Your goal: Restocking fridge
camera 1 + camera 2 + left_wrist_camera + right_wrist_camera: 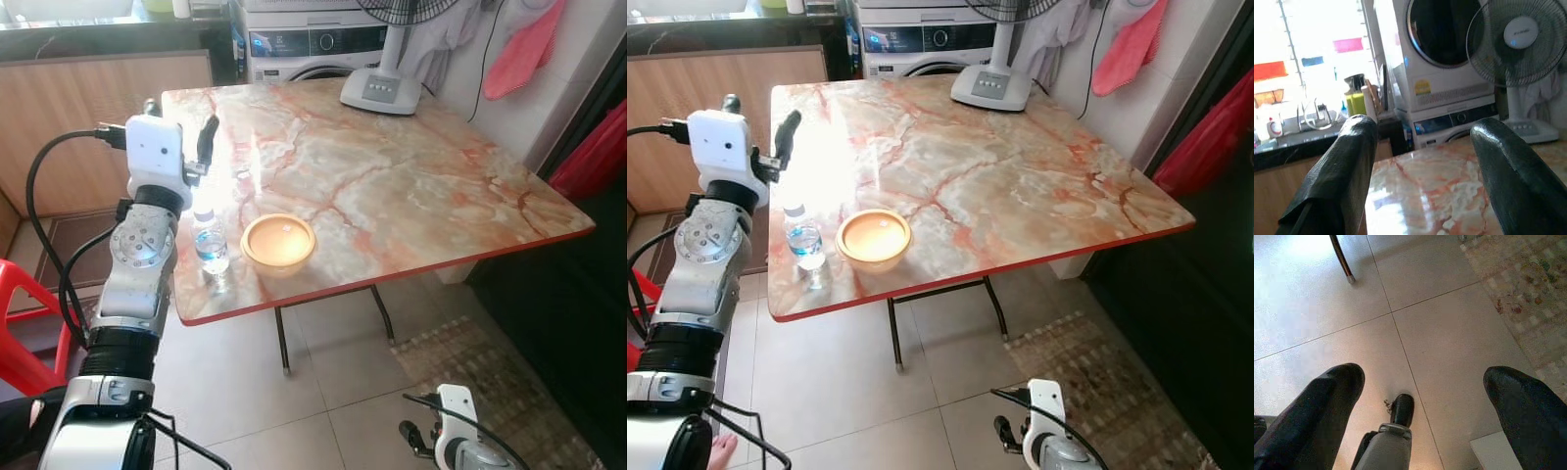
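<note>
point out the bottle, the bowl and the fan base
bottle (211,245), left eye view, on its label
bowl (278,241), left eye view, on its inner floor
fan base (381,90), left eye view, on the button panel

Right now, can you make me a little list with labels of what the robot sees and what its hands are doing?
table: marble-patterned top with a red edge
bottle: small water bottle upright near the table's front-left edge
bowl: yellow bowl just right of the bottle, apart from it
fan: white fan base at the table's far side
behind table: washing machine
left gripper: raised above the table beyond the bottle, open, holding nothing
right gripper: hanging low over the tiled floor, open, empty
</note>
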